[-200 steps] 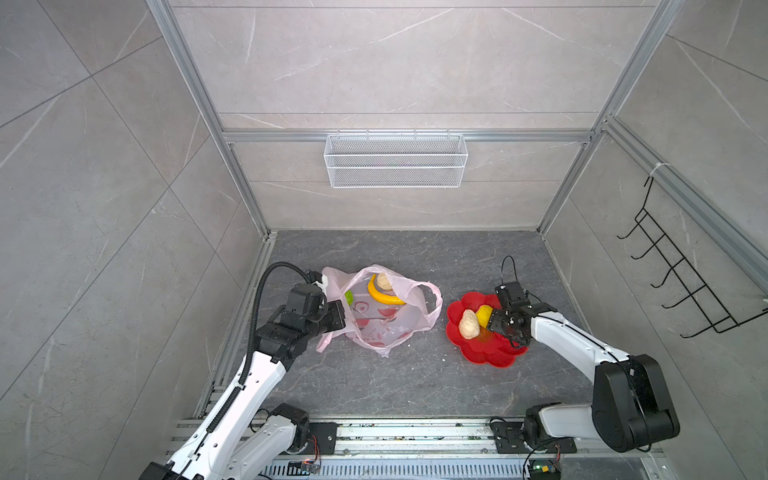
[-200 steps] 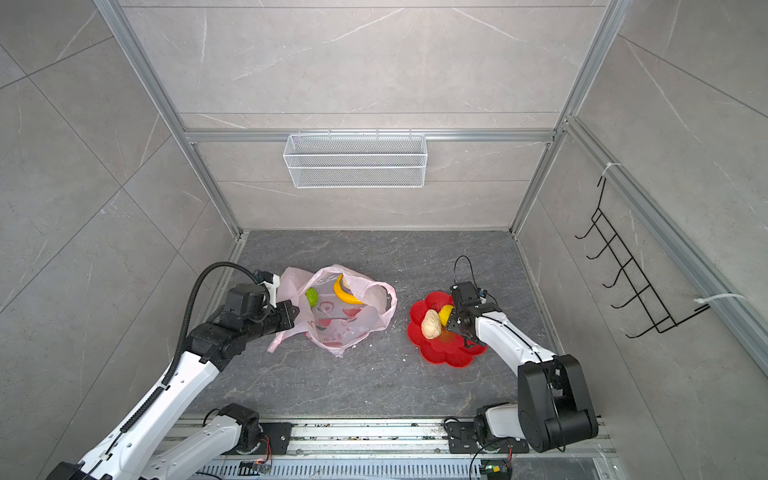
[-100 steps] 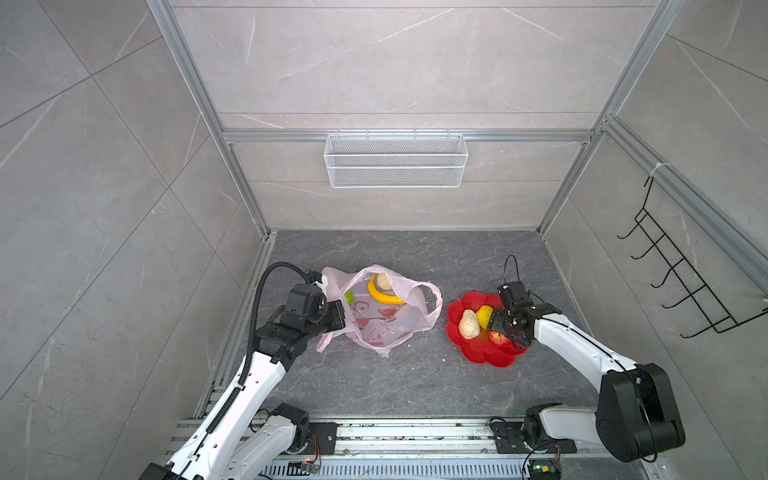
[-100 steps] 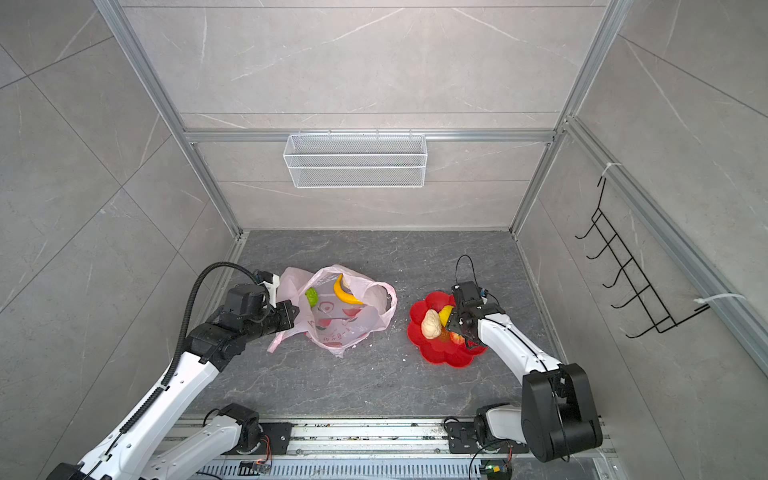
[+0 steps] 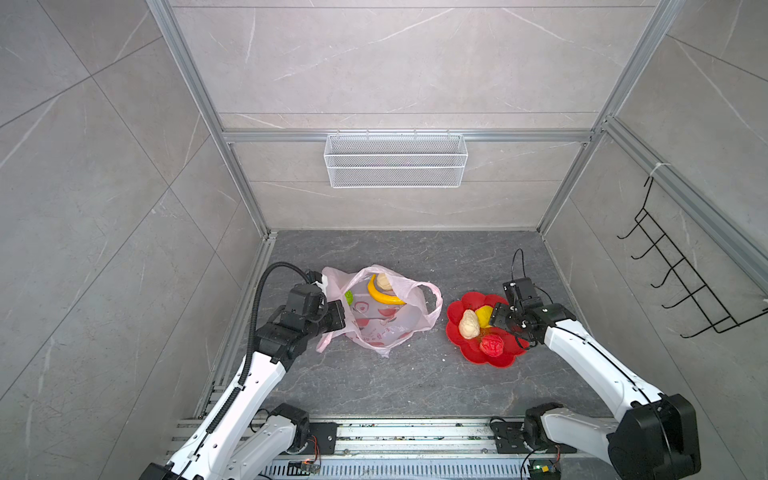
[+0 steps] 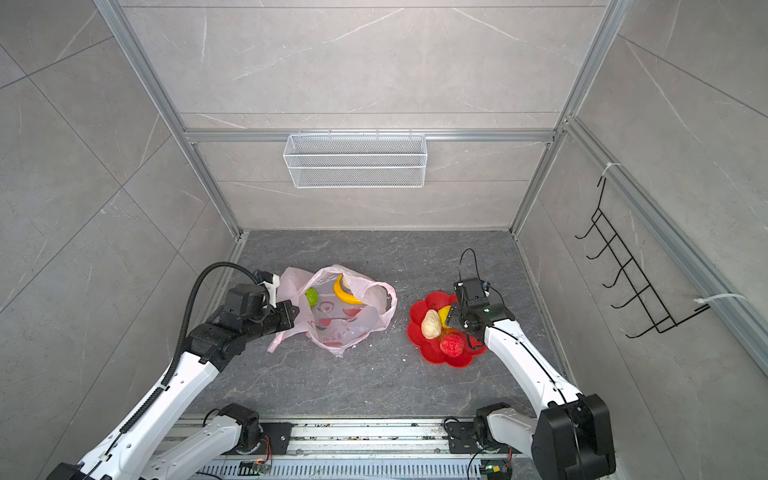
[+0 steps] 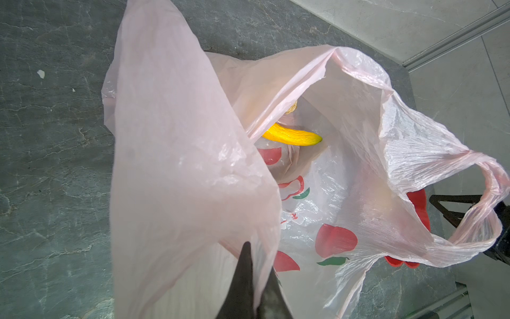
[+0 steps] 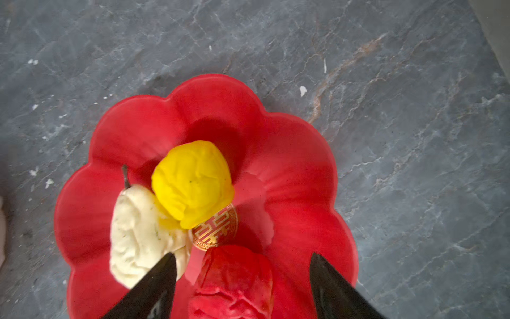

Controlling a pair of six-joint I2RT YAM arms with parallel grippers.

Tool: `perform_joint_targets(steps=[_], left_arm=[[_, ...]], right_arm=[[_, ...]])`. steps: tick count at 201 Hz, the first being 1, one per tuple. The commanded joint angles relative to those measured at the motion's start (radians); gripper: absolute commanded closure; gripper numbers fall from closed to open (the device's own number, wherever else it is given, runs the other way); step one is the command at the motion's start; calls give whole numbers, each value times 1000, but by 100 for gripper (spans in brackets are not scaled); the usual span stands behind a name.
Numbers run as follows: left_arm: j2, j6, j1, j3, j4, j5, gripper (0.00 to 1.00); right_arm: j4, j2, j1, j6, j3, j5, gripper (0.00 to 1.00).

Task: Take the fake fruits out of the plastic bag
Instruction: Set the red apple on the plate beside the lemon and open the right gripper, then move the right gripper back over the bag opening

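The bag (image 5: 390, 324) lies left of centre, its left rim pinched by the left gripper (image 7: 249, 276). Inside it are a banana (image 5: 384, 296), a lump (image 5: 384, 281) and a green ball (image 5: 348, 296). To its right, the dish (image 5: 461, 303) holds a stemmed lump (image 5: 468, 325), a red ball (image 5: 492, 345) and a yellow ball (image 5: 484, 314). The right gripper (image 8: 243, 256) is spread above the red ball.

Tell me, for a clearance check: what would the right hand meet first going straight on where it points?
The right hand would likely meet the red bumpy plastic ball between its open fingers, in the red flower-shaped dish; depth unclear.
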Motion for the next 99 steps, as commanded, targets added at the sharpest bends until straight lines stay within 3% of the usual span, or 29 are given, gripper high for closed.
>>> perform_joint_targets(steps=[1, 34, 65, 99], left_arm=[[-13, 12, 3, 18, -8, 13, 99], [-23, 16, 3, 14, -54, 29, 99], [-40, 29, 2, 6, -93, 42, 99], [-67, 25, 2, -14, -105, 39, 99]], right_arm=[[-35, -47, 71, -27, 60, 25, 25], [-48, -59, 263, -37, 160, 126, 29], [-6, -51, 421, -88, 256, 148, 34], [-11, 49, 621, -165, 411, 241, 38]])
